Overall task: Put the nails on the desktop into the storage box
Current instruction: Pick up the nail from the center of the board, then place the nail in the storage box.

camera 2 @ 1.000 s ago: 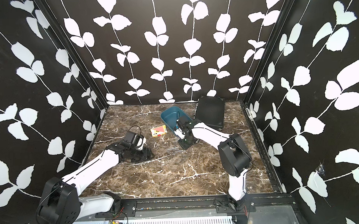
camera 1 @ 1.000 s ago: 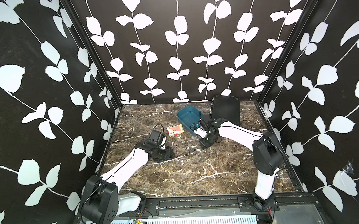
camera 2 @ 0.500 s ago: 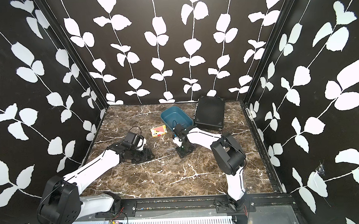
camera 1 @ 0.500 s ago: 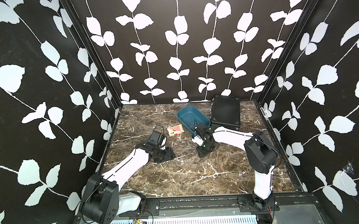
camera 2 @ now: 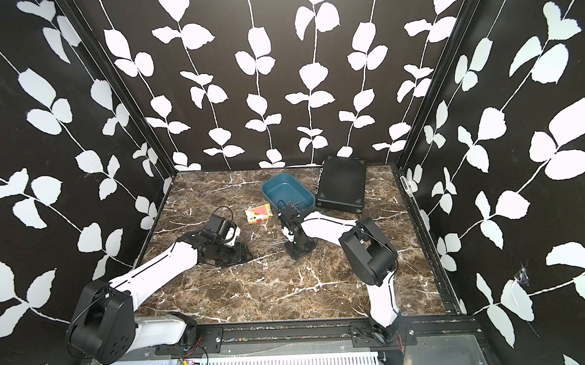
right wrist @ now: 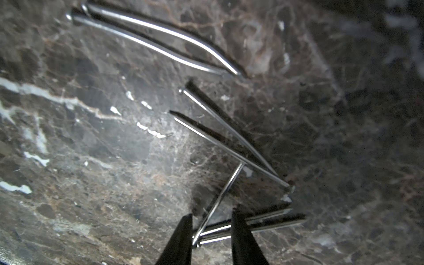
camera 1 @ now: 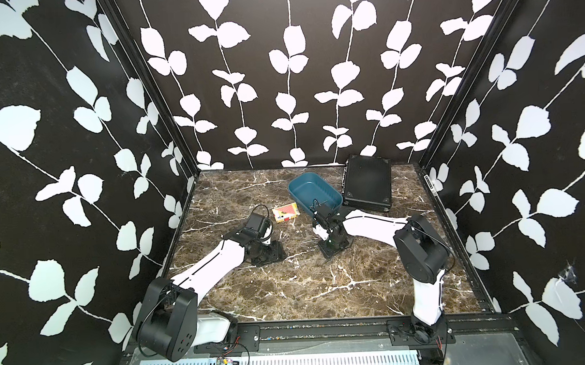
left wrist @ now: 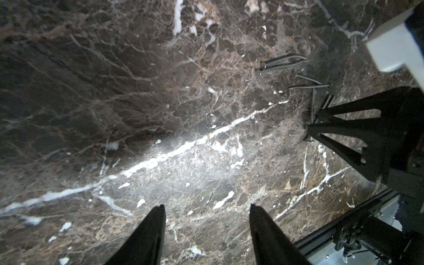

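Steel-grey and hair-thin, the nails [right wrist: 220,142] lie loose on the desktop [right wrist: 91,160] — in both top views near the middle of the frame, just below the storage box [camera 1: 310,189] and under the right gripper [right wrist: 212,231]. Each looks light, stiff and slick. They lie flat on hard marble, so a fingertip has little to get under. I judge a pinch across the shaft near mid-length safer than one at the head or point, where a pin would likely pivot or skid out. Several cross or touch, so one may drag its neighbour.

From the right wrist, the jaws stand narrow astride the head ends of three pins — a gap shows and no firm pinch is visible. The left gripper [left wrist: 206,229] stands wide and empty over bare marble, left of centre in the top views. A few pins seem to lie in the storage box.
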Tool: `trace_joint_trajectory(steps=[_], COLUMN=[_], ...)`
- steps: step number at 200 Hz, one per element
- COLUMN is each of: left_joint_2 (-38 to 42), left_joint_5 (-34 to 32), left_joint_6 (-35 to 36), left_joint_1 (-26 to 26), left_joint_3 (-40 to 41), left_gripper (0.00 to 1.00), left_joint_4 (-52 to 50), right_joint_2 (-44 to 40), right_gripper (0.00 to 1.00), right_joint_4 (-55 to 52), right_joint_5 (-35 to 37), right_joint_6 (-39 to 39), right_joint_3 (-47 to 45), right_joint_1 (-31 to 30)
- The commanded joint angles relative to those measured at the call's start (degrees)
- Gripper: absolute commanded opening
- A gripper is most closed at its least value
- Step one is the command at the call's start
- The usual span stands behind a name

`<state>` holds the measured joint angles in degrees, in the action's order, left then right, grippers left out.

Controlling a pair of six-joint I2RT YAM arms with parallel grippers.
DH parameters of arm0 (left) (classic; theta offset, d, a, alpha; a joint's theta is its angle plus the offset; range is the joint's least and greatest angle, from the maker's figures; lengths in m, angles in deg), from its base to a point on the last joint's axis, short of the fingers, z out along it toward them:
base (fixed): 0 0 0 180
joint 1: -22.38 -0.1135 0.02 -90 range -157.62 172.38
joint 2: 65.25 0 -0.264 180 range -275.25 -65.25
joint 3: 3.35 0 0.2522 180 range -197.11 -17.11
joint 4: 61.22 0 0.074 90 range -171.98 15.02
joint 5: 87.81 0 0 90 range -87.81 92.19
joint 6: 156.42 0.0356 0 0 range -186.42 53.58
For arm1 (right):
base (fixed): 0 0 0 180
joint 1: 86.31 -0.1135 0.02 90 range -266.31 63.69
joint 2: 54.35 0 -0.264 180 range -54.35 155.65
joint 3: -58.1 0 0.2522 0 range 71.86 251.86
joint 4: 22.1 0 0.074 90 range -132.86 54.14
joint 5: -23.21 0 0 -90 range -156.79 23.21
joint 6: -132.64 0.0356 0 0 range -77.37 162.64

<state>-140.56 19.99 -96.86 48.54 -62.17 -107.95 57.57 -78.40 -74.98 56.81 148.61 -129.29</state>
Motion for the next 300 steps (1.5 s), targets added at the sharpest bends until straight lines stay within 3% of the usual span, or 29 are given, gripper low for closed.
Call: trace_joint_trajectory(steps=[1,61,120,163,206,266,284,300], left_joint_2=[1.79,3.23,3.3,4.68,6.19,8.16,8.29,7.81], left_joint_5=[0.56,0.22,0.48,-0.11,-0.4,-1.36,-1.61,-1.38], left_joint_6=[0.64,1.09,-0.19,0.26,0.43,1.23,1.45,1.34], left_joint_1=[-0.09,-0.14,-0.13,-0.13,-0.14,-0.13,-0.14,-0.16], left_joint_3=[0.14,0.19,0.5,0.17,0.44,1.78,2.18,2.52], left_gripper=[0.61,0.61,0.61,0.61,0.61,0.61,0.62,0.62], left_joint_4=[-0.78,-2.22,-0.52,-2.21,-3.67,-5.33,-4.98,-4.04], right_joint_2=[3.27,2.51,-8.63,-13.39,-9.1,2.78,2.66,0.02], right_gripper=[0.28,0.0,0.0,0.0,0.0,0.0,0.18,0.25], right_joint_4=[-2.24,-2.89,-2.12,14.24,27.57,30.03,29.16,27.0], right_joint_5=[4.43,4.83,-5.11,-18.28,-14.14,-5.84,-5.28,-4.88], right_joint_6=[0.33,2.69,7.45,24.58,42.5,48.33,47.94,45.2], right_joint_3=[0.45,1.28,4.98,5.32,5.93,12.61,12.43,11.41], right_joint_1=[-1.12,-2.93,-1.03,9.15,16.04,16.62,16.53,16.53])
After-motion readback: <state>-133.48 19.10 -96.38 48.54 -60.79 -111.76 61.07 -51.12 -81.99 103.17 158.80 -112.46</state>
